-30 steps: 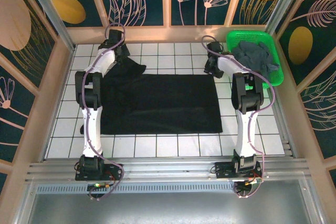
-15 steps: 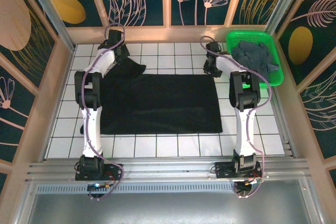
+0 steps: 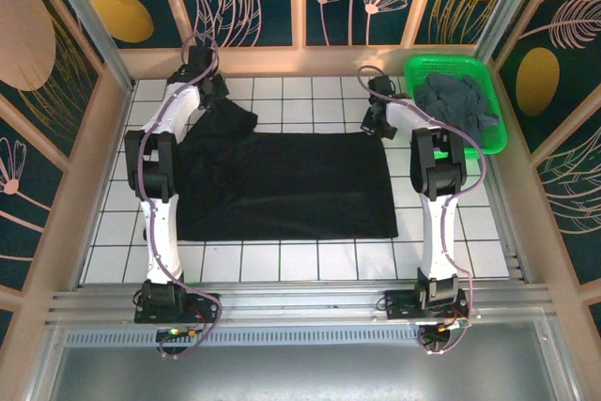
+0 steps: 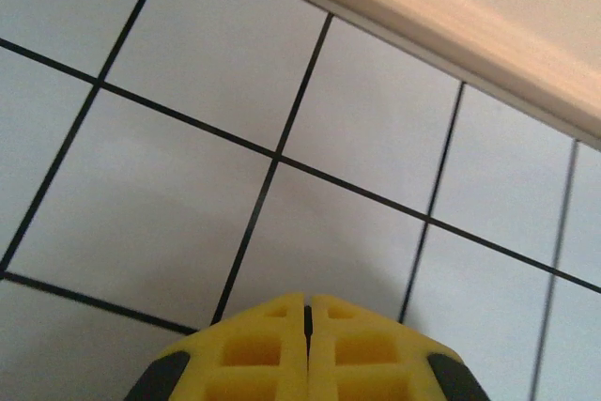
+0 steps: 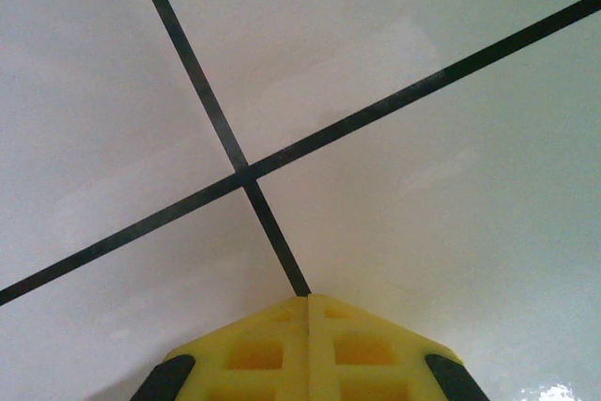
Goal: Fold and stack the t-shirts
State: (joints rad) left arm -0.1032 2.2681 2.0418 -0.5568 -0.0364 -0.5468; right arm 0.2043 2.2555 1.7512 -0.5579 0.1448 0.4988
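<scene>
black t-shirt point(image 3: 291, 185): 1, spread flat as a wide rectangle on tiled table point(image 3: 357, 260), far-left corner bunched and lifted | slate-grey t-shirt point(image 3: 455, 105): 1, crumpled heap in green basket point(image 3: 451, 60), far right

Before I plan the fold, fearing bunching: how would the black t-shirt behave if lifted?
Probably floppy: the black t-shirt lies flat, its far-left sleeve rumpled. Lifted, it would likely sag. Pushed, it may bunch on the tiled table.
</scene>
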